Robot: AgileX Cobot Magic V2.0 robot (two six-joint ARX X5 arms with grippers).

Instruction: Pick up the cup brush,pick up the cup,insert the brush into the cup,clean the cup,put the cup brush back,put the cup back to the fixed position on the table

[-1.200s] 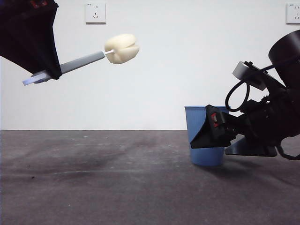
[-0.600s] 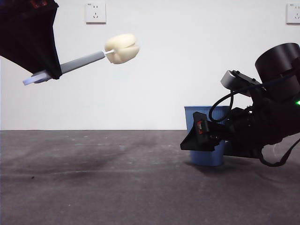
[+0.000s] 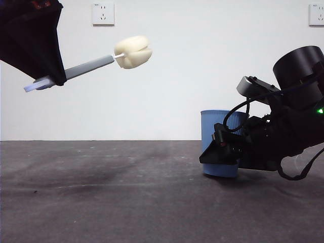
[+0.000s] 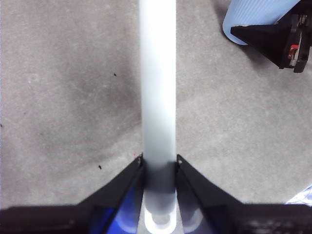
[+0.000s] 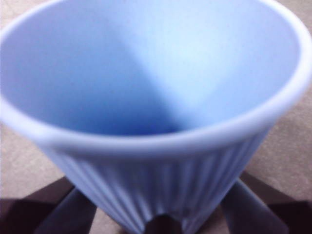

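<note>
1. The front view was evenly and brightly lit; the white wall (image 3: 177, 76) looked flat and shadowless, with no glare.
2. On the table (image 3: 101, 202) a broad, soft dark smear of shadow lay at left of centre, and a fainter one sat beneath the cup (image 3: 215, 144).
3. The two arms read as near-black masses with little detail.
4. In the left wrist view the brush handle (image 4: 157, 87) was pale, washed out and soft-edged, while the speckled table (image 4: 58, 97) behind it stayed sharper.
5. The right wrist view was strongly out of focus: the cup (image 5: 151, 97) filled it, its rim smeared, ribs only faintly resolved.
</note>
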